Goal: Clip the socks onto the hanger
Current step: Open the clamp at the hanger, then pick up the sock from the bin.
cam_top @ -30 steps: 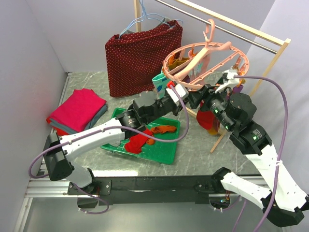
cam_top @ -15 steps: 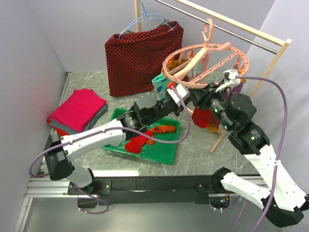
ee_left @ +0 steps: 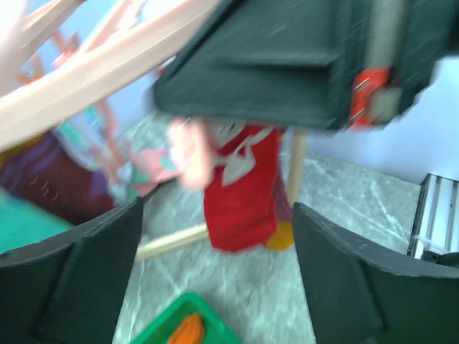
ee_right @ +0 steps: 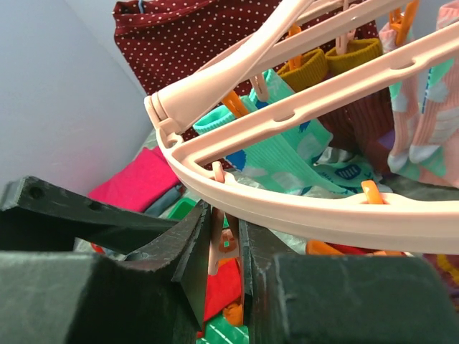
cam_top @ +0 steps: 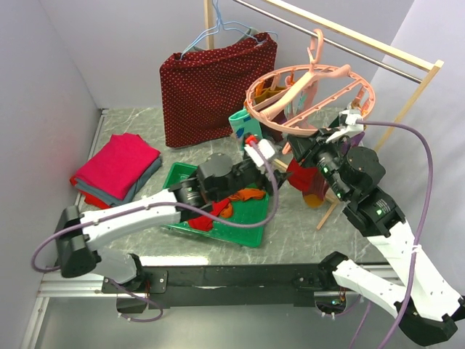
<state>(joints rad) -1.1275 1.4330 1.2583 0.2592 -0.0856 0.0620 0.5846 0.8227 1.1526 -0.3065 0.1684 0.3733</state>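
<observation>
Left claw (ee_left: 215, 222) withdrew, open; right claw (ee_right: 228, 240) pinches peg (ee_right: 219, 252).

left arm (cam_top: 134, 211) white shell, black joints | right arm (cam_top: 396, 238) same | cables (cam_top: 431, 171) purple | left claw fingers (ee_left: 93, 279) black

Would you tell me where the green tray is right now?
In the top view, the tray sits near the middle, under the left arm, right of the pink cloth stack, with socks in it.
</observation>
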